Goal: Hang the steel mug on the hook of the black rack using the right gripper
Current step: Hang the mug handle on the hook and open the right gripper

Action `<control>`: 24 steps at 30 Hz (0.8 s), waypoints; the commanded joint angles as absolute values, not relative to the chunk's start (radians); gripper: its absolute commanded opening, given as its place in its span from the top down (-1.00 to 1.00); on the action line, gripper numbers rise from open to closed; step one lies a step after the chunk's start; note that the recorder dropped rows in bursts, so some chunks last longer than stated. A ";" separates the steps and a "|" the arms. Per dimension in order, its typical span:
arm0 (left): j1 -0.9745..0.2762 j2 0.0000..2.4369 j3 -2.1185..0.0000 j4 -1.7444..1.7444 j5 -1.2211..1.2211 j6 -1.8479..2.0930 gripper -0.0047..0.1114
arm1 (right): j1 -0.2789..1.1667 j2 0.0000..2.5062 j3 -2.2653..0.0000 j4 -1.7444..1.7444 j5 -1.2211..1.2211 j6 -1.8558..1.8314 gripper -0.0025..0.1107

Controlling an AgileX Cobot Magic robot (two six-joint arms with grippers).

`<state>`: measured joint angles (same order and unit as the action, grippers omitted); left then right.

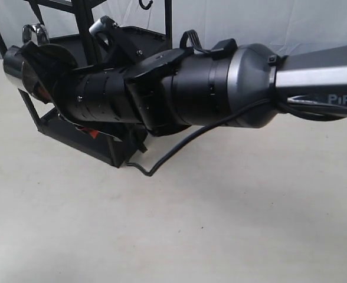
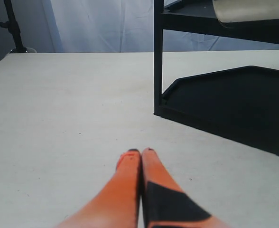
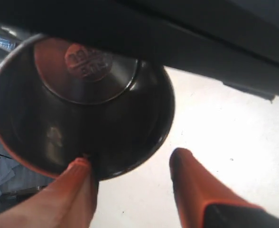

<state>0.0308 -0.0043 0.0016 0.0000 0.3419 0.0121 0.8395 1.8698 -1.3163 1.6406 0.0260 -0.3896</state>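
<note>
**Right arm is reaching for the steel mug at the black rack**

In the exterior view the right arm is reaching across the picture from the right side to the left, and it is covering most of the black rack (image 1: 85,138) behind it. The steel mug (image 1: 13,66) is showing at the far left end of the arm, beside the rack, above the pale table (image 1: 221,224). One hook (image 1: 146,5) is hanging at the top edge of this view, well apart from the mug.

In the right wrist view the right gripper (image 3: 130,164) is standing with its fingers apart. One finger (image 3: 78,173) is touching the rim of the mug (image 3: 82,104), and the open mouth of the mug is facing the camera. The other finger is lying outside the mug, with table showing between them. The mug is not pinched yet. A dark bar of the rack (image 3: 187,33) is passing just above the mug.

In the left wrist view the left gripper (image 2: 140,154) is staying still above the table (image 2: 73,104) with its fingertips pressed together, holding nothing. The rack (image 2: 225,99) is standing near it.
</note>
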 commanded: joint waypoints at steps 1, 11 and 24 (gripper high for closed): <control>0.026 0.000 0.000 0.000 0.328 0.007 0.92 | 0.839 1.828 -1.311 1.606 0.018 -0.439 0.12; 0.026 0.000 0.000 0.000 0.328 0.007 0.92 | 0.839 1.762 -1.311 1.507 0.024 -0.446 0.12; 0.026 0.000 0.000 0.000 0.328 0.007 0.92 | 0.839 1.663 -1.239 1.263 0.209 -0.357 0.12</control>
